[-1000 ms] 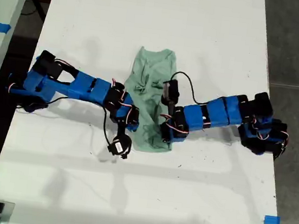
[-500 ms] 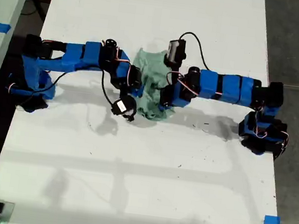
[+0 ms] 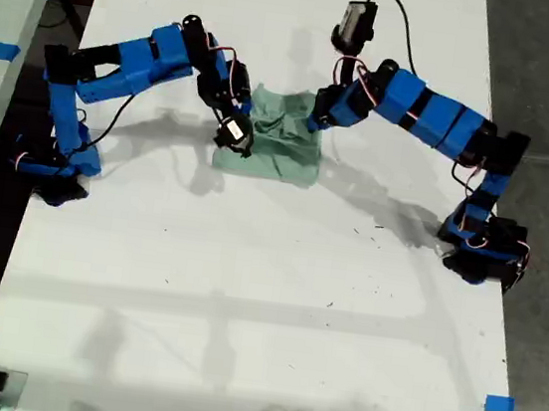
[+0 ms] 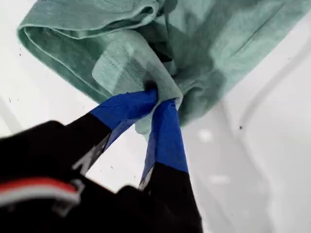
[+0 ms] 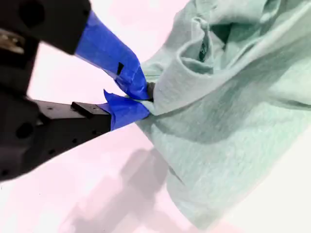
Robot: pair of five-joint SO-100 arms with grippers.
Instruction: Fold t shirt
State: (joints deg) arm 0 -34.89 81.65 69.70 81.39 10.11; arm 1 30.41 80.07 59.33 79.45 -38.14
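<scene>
My first end effector (image 4: 158,99) and my second end effector (image 5: 138,97) both clenched on t shirt (image 3: 274,145); worktop (image 3: 264,294) around it bare white; blue tape (image 3: 499,405) well apart.

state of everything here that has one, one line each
t shirt: doubled over into a short wrinkled rectangle on the white table, pinched at two edges
my first gripper: jaws shut on a fold of the shirt's edge
my second gripper: jaws shut on a fold of the shirt's edge
</scene>
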